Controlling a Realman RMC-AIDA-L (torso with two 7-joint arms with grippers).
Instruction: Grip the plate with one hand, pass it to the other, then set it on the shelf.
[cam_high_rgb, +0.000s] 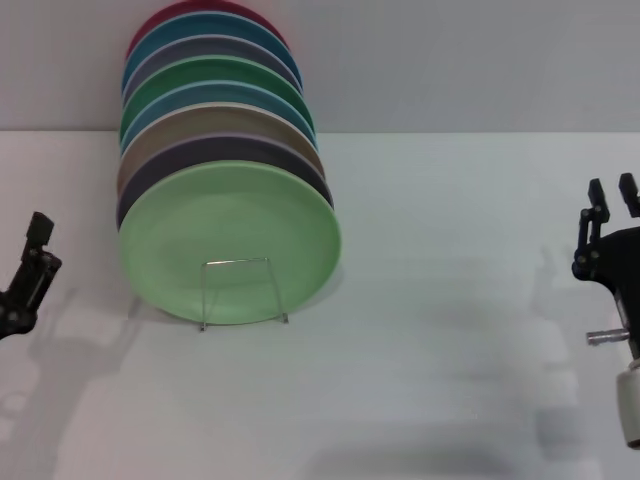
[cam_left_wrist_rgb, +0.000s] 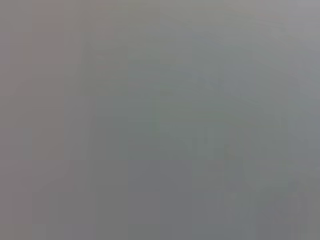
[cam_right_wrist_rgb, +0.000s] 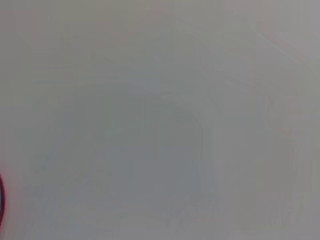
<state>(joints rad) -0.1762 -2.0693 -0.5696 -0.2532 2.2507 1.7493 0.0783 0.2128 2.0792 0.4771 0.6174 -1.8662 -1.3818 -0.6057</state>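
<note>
A flat white table (cam_high_rgb: 440, 380) fills the view from the head, with a plain pale wall behind it. The two wrist views show only blank grey-white surface, but the right wrist view has a thin dark red curve at one edge.

The light mint-green plate (cam_high_rgb: 230, 243) is round, shallow and matte, with a soft raised rim. It stands on its edge, leaning back, at the very front of a row of plates. It looks the same size as the others.

The silver wire rack (cam_high_rgb: 243, 293) holds the whole row. Its thin bent front loop crosses the low part of the mint plate. Behind the mint plate stand a dark purple plate (cam_high_rgb: 228, 148), a tan one, a blue one, a darker green plate (cam_high_rgb: 215, 73), a grey one, another blue one and a red plate (cam_high_rgb: 205, 7) at the back. Each shows only as a curved strip of rim.

The left gripper (cam_high_rgb: 28, 275) is well to the left of the rack, raised above the table, holding nothing; its fingers are well apart. The right gripper (cam_high_rgb: 612, 195) is far to the right of the rack, with its two black fingers a little apart and nothing between them.
</note>
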